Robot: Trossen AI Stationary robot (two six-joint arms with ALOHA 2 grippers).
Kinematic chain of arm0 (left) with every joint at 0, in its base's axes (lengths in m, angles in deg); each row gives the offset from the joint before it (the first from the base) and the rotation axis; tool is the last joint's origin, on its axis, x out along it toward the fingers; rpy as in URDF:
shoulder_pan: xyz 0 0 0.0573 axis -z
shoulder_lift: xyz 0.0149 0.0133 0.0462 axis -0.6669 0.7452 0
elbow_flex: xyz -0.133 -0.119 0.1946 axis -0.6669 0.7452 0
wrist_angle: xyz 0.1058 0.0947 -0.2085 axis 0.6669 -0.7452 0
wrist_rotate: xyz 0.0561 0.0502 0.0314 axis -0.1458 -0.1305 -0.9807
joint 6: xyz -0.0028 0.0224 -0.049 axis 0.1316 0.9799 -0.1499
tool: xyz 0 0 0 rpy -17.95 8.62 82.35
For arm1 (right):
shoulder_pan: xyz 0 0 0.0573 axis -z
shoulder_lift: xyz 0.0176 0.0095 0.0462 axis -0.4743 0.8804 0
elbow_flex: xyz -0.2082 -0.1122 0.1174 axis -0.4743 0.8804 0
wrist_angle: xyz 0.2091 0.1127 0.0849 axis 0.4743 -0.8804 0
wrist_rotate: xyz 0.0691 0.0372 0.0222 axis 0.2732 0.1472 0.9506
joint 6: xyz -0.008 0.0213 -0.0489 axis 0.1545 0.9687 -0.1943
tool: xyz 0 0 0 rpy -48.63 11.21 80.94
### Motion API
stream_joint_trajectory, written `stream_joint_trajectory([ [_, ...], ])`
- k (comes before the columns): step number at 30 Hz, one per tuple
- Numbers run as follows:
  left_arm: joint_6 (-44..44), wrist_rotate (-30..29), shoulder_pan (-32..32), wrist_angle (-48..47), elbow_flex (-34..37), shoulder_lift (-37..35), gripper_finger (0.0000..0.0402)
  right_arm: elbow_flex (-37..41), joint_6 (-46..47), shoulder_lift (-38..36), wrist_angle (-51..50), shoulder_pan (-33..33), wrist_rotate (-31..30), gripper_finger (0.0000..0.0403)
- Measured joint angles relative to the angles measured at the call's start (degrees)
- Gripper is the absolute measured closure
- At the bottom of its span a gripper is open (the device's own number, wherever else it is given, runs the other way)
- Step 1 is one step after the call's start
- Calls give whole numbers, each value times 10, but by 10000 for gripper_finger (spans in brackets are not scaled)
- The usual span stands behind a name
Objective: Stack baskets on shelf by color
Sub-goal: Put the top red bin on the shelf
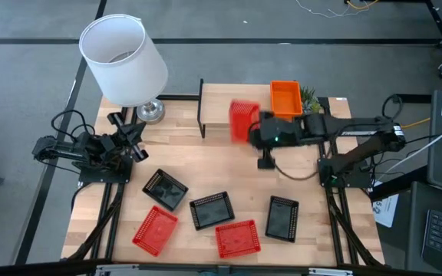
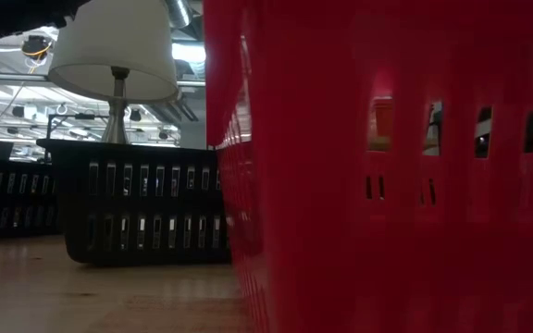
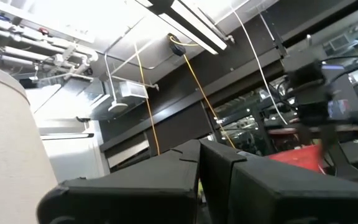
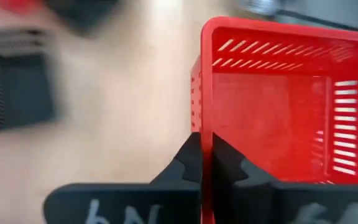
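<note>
Overhead first: right gripper (image 1: 253, 129) carries a red basket (image 1: 243, 121) over the shelf (image 1: 221, 115), orange basket (image 1: 285, 98) at its 2 o'clock. Left gripper (image 1: 133, 142) waits at 9 o'clock by the lamp (image 1: 123, 59); it's shut. Low view's right side is red mesh. Right wrist view adds what overhead hides: fingers (image 4: 188, 163) pinched shut on one thin wall. Your basket could swing or slip.
</note>
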Motion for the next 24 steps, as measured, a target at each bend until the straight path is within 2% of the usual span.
stream_joint_trajectory([
  [3,0,0,0,0,0,0,401,-1,-40,-3,-10,44,-46,402],
  [10,0,0,0,3,0,0,401,-1,-111,24,7,177,43,402],
  [12,0,0,0,3,0,0,401,-1,-124,38,11,201,51,402],
  [15,0,0,0,4,0,0,401,-1,-145,58,38,221,70,403],
  [20,0,0,0,4,0,0,401,-1,-157,79,24,236,102,403],
  [24,1,0,0,4,0,0,401,-1,-184,107,111,235,165,403],
])
